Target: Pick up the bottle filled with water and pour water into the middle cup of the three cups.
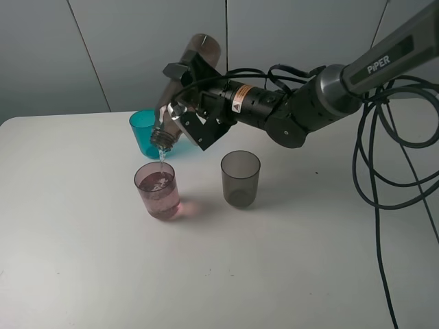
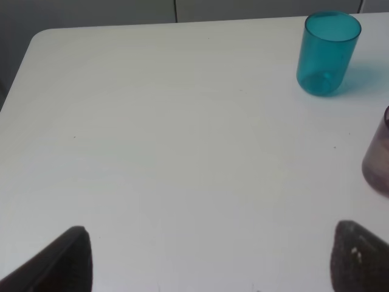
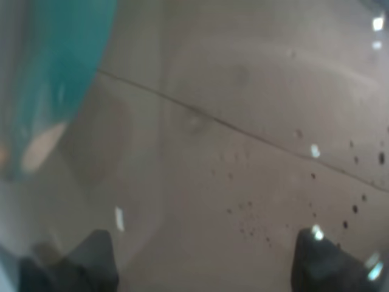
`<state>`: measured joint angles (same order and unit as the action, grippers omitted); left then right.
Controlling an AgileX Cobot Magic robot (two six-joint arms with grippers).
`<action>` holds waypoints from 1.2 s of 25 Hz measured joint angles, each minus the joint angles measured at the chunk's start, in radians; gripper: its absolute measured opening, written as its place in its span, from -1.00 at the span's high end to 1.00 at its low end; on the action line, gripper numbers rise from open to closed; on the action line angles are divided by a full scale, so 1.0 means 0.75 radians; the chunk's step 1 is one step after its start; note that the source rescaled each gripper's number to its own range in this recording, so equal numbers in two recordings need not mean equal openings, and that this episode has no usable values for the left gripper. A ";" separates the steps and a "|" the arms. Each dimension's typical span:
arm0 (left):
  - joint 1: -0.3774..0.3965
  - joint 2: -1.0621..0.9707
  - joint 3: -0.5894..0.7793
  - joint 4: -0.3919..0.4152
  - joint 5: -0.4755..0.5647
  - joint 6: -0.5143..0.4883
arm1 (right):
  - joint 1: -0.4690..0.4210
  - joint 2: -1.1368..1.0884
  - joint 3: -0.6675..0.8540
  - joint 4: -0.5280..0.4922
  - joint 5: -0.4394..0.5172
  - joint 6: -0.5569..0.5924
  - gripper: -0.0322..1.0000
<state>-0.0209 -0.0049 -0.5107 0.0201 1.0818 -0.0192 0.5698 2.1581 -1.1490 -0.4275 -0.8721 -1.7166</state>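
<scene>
My right gripper [image 1: 186,103] is shut on the smoky pinkish-brown bottle [image 1: 197,58] and holds it tipped mouth-down. The bottle mouth [image 1: 162,139] hangs just above the pink middle cup [image 1: 158,191], and a thin stream of water runs into it. The cup holds water. The teal cup [image 1: 145,130] stands behind the bottle mouth, the smoky grey cup [image 1: 240,178] to the right of the pink one. The right wrist view is filled by the bottle's wall [image 3: 243,152]. My left gripper [image 2: 209,258] is open over bare table; the teal cup [image 2: 328,53] and the pink cup's edge [image 2: 378,158] show there.
The white table [image 1: 82,260] carries the three cups. Black cables [image 1: 384,171] hang from the right arm at the right side. Grey wall panels stand behind the table's far edge.
</scene>
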 joint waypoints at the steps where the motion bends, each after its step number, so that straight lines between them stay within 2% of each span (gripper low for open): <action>1: 0.000 0.000 0.000 0.000 0.000 0.000 | 0.003 0.000 0.000 -0.005 0.000 0.000 0.94; 22: 0.000 0.000 0.000 0.000 0.000 0.000 | 0.048 0.000 -0.002 -0.045 0.000 0.016 0.94; 26: 0.000 0.000 0.000 0.000 0.000 0.000 | 0.049 -0.005 -0.002 -0.045 0.064 0.175 0.94; 30: 0.000 0.000 0.000 0.000 0.000 0.000 | 0.049 -0.021 -0.002 -0.045 0.174 0.429 0.94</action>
<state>-0.0209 -0.0049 -0.5107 0.0201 1.0818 -0.0192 0.6066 2.1421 -1.1503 -0.4614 -0.7416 -1.3952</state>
